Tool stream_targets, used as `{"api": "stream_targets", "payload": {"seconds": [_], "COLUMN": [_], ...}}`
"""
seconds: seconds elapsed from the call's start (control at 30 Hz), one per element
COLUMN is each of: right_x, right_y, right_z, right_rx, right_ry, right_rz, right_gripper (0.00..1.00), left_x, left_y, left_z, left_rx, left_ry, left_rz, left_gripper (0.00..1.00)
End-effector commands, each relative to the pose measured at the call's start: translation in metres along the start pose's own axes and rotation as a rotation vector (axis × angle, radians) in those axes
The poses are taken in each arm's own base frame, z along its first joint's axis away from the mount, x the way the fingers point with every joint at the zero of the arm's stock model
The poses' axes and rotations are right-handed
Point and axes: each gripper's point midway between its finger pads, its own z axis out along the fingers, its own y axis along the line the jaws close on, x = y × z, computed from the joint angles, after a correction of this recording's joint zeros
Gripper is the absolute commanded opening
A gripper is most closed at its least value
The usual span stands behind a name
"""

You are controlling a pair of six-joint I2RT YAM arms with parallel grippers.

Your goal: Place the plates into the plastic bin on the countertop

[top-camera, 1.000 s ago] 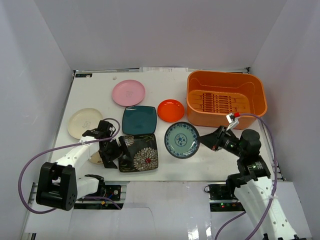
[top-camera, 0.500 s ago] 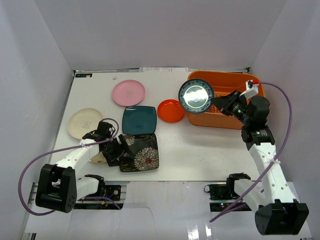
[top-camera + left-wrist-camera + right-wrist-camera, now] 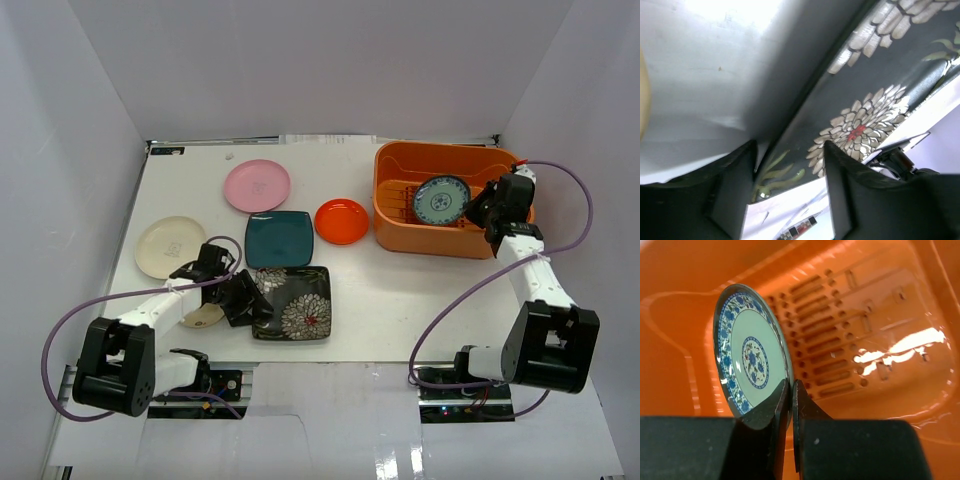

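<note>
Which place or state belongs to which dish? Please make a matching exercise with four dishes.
1. small blue-green patterned round plate
2. square dark plate with white flowers
3. round pink plate
4. small orange-red round dish

A. flat on the white table, just left of the large orange plastic bin
B. edge between the left claw's fingers
C. held on edge by the right claw, inside the bin
D. flat on the table, beyond the square teal plate

Pairs: 1-C, 2-B, 3-D, 4-A
</note>
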Motion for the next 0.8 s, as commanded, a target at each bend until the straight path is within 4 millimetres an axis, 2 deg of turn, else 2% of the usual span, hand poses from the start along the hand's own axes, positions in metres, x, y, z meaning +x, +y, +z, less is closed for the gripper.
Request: {"api": "stream_targets", "payload": {"seconds": [0.0,0.07,0.1,0.17,0.2,0.3,0.4,0.43,0.47,0.5,0.53,0.57,0.6,0.67,0.7,0.77], "right_x": [-0.024,-0.017,-0.016,-0.015,-0.014,-0.021,-0.016,-0.013,0.006,0.022,0.036,0.061,0.09,0.119,0.15,0.175], "right_y": [-0.004,-0.004,-0.004,-0.001,0.0,0.02,0.046,0.054,0.064,0.075,0.084,0.082,0.098,0.106,0.11,0.113], "right_z": [0.007,0.012,0.012,0.009,0.007,-0.012,-0.044,-0.053,-0.07,-0.079,-0.088,-0.097,-0.109,-0.128,-0.134,-0.147], "right_rx": [0.044,0.037,0.035,0.019,0.01,-0.079,-0.217,-0.268,-0.354,-0.414,-0.474,-0.497,-0.568,-0.639,-0.684,-0.738], "right_ry": [-0.063,-0.037,-0.033,-0.031,-0.025,-0.039,-0.048,-0.054,-0.027,-0.002,0.016,0.048,0.11,0.152,0.22,0.277], "right_rz": [-0.061,-0.062,-0.062,-0.063,-0.066,-0.075,-0.066,-0.06,-0.04,-0.044,-0.046,-0.036,-0.069,-0.089,-0.098,-0.113], "right_gripper": [0.08,0.14,0.26,0.41,0.56,0.78,0.85,0.85,0.85,0.85,0.86,0.85,0.85,0.86,0.86,0.86], "left_x": [-0.013,-0.01,-0.011,-0.007,-0.007,-0.004,-0.002,-0.001,0.004,0.003,0.004,0.005,0.005,0.002,0.003,0.002], "left_y": [0.007,0.009,0.009,0.012,0.013,0.017,0.021,0.022,0.027,0.025,0.024,0.023,0.02,0.009,0.003,-0.009], "left_z": [0.011,0.015,0.017,0.021,0.023,0.028,0.033,0.034,0.035,0.036,0.036,0.036,0.034,0.028,0.025,0.016], "left_rx": [-0.021,-0.027,-0.028,-0.042,-0.046,-0.051,-0.038,-0.03,-0.029,-0.007,0.005,0.026,0.041,0.097,0.129,0.188], "left_ry": [-0.075,-0.073,-0.076,-0.072,-0.074,-0.078,-0.087,-0.091,-0.092,-0.101,-0.105,-0.115,-0.118,-0.152,-0.16,-0.182], "left_rz": [0.037,0.041,0.043,0.049,0.053,0.056,0.052,0.052,0.043,0.05,0.053,0.062,0.07,0.098,0.117,0.148], "left_gripper": [0.62,0.59,0.56,0.54,0.51,0.45,0.29,0.19,0.15,0.09,0.0,0.0,0.0,0.0,0.0,0.0]}}
